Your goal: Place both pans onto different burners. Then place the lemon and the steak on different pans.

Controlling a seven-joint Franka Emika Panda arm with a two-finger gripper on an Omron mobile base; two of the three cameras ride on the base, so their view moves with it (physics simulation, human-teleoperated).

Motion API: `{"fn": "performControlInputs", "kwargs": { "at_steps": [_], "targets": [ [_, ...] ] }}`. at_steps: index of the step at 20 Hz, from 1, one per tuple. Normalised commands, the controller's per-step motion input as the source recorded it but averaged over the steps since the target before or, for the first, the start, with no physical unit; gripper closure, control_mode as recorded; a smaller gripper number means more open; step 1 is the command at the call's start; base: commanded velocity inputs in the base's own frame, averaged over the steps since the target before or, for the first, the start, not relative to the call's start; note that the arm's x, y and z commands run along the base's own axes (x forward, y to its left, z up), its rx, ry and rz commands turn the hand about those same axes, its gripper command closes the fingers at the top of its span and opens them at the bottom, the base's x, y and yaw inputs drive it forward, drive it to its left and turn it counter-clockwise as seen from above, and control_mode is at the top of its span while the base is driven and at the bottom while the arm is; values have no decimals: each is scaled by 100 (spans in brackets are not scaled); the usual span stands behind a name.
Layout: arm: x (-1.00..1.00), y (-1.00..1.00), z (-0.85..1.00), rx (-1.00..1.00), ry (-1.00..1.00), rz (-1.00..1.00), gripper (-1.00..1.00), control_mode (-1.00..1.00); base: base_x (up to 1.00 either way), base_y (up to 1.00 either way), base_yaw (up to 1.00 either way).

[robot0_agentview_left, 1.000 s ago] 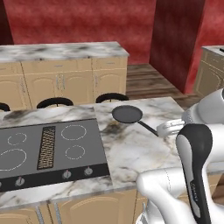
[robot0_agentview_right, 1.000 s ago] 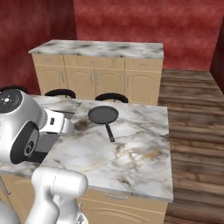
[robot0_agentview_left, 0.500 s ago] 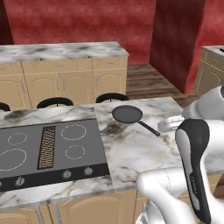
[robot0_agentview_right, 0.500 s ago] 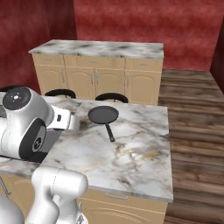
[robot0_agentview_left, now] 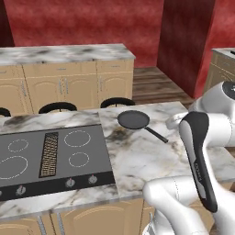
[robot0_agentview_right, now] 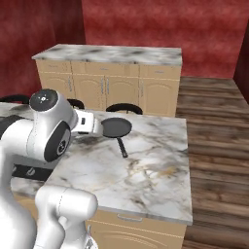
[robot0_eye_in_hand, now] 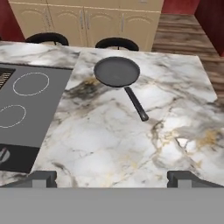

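Observation:
One black pan [robot0_eye_in_hand: 117, 71] lies on the marble island just right of the cooktop [robot0_eye_in_hand: 37, 109], its thin handle [robot0_eye_in_hand: 136, 104] pointing toward me and to the right. The same pan [robot0_agentview_left: 133, 120] [robot0_agentview_right: 117, 128] sits beyond my arm in both base views. My gripper [robot0_eye_in_hand: 113, 178] hovers open above the counter, well short of the pan, with nothing between its widely spread fingertips [robot0_eye_in_hand: 41, 177]. White-ringed burners [robot0_eye_in_hand: 30, 83] [robot0_agentview_left: 76, 137] are bare. The lemon and the steak are out of view.
A ribbed vent grille [robot0_agentview_left: 49, 154] splits the cooktop, and small knobs [robot0_agentview_left: 69, 182] line its front. Dark stools [robot0_agentview_left: 117, 102] stand behind the island. A second marble counter with wooden cabinets [robot0_agentview_left: 64, 53] runs along the red back wall. Wooden floor [robot0_agentview_right: 214, 126] lies beyond the island's right edge.
My arm has swung to the right and forward, bringing the hand nearer the pan. The pan and the base have stayed put, and the gripper has stayed open.

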Motion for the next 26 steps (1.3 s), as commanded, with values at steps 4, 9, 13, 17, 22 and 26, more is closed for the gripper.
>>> {"fn": "performControlInputs", "kwargs": {
  "at_steps": [4, 9, 13, 17, 22, 26],
  "targets": [
    [31, -17, -31, -8, -1, 2, -100, -100, 0, 0, 0],
    [43, -12, -31, -9, 0, 3, -100, -100, 0, 0, 0],
    [40, -15, -6, 0, 0, 4, -100, -100, 0, 0, 0],
    [46, -17, -4, 3, 0, 7, -100, -100, 0, 0, 0],
    [41, -15, -21, 2, 0, 5, -100, -100, 0, 0, 0],
    [41, -3, -37, 0, 1, 2, -100, -100, 0, 0, 0]
  ]
}}
